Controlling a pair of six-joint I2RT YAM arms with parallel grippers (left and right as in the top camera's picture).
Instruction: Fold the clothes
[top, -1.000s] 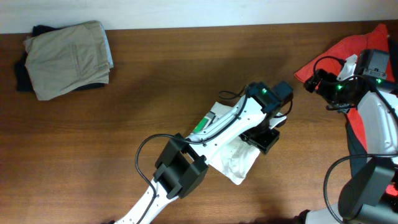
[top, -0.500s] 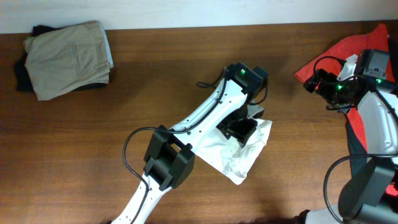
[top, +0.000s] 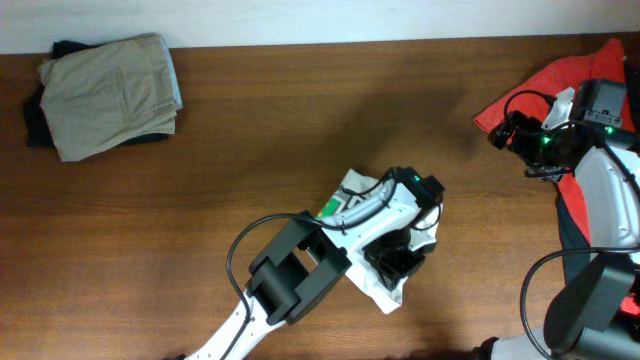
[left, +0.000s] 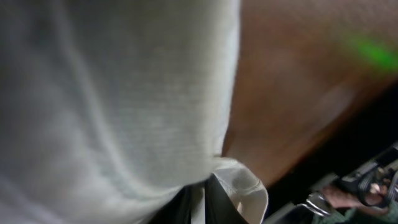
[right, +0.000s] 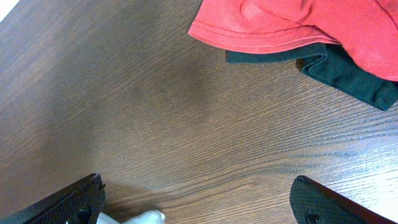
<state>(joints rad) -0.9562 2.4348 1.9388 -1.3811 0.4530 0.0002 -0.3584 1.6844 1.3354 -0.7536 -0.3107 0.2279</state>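
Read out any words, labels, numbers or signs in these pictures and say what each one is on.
No text can be read in any view.
Green patch on the white shirt: any marking is too small to read.
Khaki garment and red garment: no print visible.

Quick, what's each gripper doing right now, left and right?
Left gripper: closed, pinching the white shirt.
Right gripper: open, holding nothing.

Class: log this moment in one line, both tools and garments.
left tool: shut on white shirt | right tool: open over table | khaki garment: folded, far left | red garment: heaped, far right
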